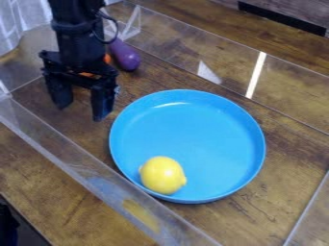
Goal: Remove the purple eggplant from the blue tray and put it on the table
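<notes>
The purple eggplant (126, 58) lies on the dark wood table (276, 58), beyond the upper left rim of the blue tray (225, 130) and outside it. My black gripper (77, 104) points down at the table just left of the tray, in front of the eggplant and apart from it. Its two fingers (100, 104) stand open with nothing between them. The arm hides the eggplant's left end.
A yellow lemon (164, 175) sits in the near left part of the tray. A low clear plastic wall (77, 168) runs along the table's near left side. White glare streaks (257, 72) lie on the wood at the back right.
</notes>
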You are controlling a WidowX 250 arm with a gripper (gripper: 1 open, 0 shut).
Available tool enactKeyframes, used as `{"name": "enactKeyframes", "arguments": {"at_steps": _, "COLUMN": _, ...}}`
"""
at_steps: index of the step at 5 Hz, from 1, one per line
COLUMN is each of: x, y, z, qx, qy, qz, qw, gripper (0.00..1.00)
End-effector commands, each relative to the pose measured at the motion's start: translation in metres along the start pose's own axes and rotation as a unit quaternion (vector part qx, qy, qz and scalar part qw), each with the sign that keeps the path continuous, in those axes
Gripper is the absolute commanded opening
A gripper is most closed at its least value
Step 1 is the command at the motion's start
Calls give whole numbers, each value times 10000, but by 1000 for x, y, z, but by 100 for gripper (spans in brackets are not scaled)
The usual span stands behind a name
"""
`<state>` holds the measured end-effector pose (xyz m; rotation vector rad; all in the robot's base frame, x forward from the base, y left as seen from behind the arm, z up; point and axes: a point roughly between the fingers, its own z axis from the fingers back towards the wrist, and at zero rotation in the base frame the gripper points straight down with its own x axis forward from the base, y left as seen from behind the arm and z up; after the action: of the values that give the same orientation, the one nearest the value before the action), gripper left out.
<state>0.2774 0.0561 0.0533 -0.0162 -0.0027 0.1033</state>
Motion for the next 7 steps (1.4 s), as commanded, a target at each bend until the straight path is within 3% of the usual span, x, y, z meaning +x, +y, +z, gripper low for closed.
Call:
{"name": "enactKeyframes", "arguments": {"at_steps": 1, "x": 11, "y": -20, "z": -7, "qx": -2, "qy": -104, "qz": 0, "qw": 9999, "gripper": 100}}
{"name": "enactKeyframes", "arguments": {"at_steps": 2, "x": 31, "y": -30, "z": -3, "qx": -76, "qy": -238, "qz": 79, "qw": 9997, "gripper": 100}}
{"name": "enactKeyframes", "arguments": {"at_steps": 4, "x": 28, "y": -36, "z": -19, "qx": -97, "qy": -236, "qz": 167, "qw": 9995, "gripper": 100}}
{"name": "enactKeyframes", "arguments": {"at_steps": 6, "x": 24, "y": -27, "z": -11, "qx": -110, "qy": -438, "qz": 305, "qw": 9985, "gripper": 100}}
{"name": "enactKeyframes", "arguments": {"at_steps": 7, "x": 22, "y": -37, "z": -6, "qx": -136, "qy": -491, "qz": 68, "qw": 9987, "gripper": 100}}
